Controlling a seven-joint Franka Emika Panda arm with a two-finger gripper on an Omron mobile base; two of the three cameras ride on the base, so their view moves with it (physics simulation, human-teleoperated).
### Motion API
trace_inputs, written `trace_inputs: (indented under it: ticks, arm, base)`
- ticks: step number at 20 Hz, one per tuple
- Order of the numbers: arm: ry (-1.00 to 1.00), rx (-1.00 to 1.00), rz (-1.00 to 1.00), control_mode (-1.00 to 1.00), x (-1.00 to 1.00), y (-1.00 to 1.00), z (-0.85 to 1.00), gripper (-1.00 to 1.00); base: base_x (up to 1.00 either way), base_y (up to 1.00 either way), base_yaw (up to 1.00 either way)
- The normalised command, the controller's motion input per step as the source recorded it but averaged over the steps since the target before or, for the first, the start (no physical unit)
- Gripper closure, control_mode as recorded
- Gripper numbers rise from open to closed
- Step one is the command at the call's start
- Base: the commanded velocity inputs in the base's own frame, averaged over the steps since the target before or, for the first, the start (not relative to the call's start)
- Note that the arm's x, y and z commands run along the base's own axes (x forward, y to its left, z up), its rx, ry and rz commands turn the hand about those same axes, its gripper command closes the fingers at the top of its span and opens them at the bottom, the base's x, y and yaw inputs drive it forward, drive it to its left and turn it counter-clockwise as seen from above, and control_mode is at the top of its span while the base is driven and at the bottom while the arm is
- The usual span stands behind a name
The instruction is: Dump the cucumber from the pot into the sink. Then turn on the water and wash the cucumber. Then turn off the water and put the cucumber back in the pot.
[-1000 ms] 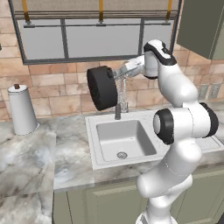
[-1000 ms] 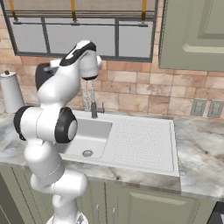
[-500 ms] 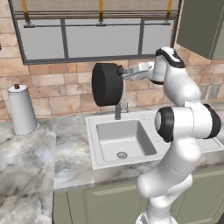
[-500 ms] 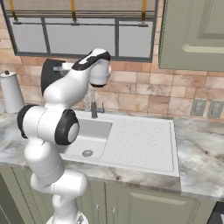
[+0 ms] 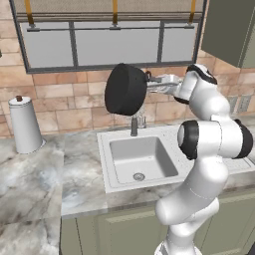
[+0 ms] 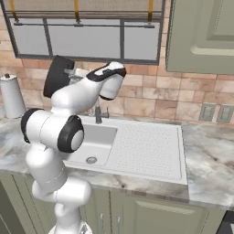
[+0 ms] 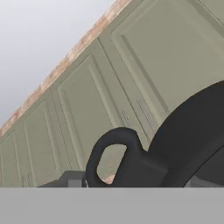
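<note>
One white rectangular sink (image 5: 115,172) with a square basin and one round metal drain (image 5: 139,176) sits in the marble counter (image 5: 35,184). One wide black round pot (image 5: 124,89) hangs tipped on its side above the basin, its bottom facing left. The two-finger gripper (image 5: 149,83) grips it at one loop handle (image 7: 109,153), fingers closed on the loop. One white canister (image 5: 24,124) stands well left.
</note>
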Motion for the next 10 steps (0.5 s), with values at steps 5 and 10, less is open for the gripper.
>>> trace_inputs:
  ticks: [5,10]
  arm:
    - [0.02,0.26,0.00,-1.00,-0.04,-0.32,0.17,1.00]
    - [0.03,0.23,0.00,-1.00,-0.02,-0.33,0.19,1.00]
  base:
    - [0.00,0.00,0.00]
    - [0.00,0.00,0.00]
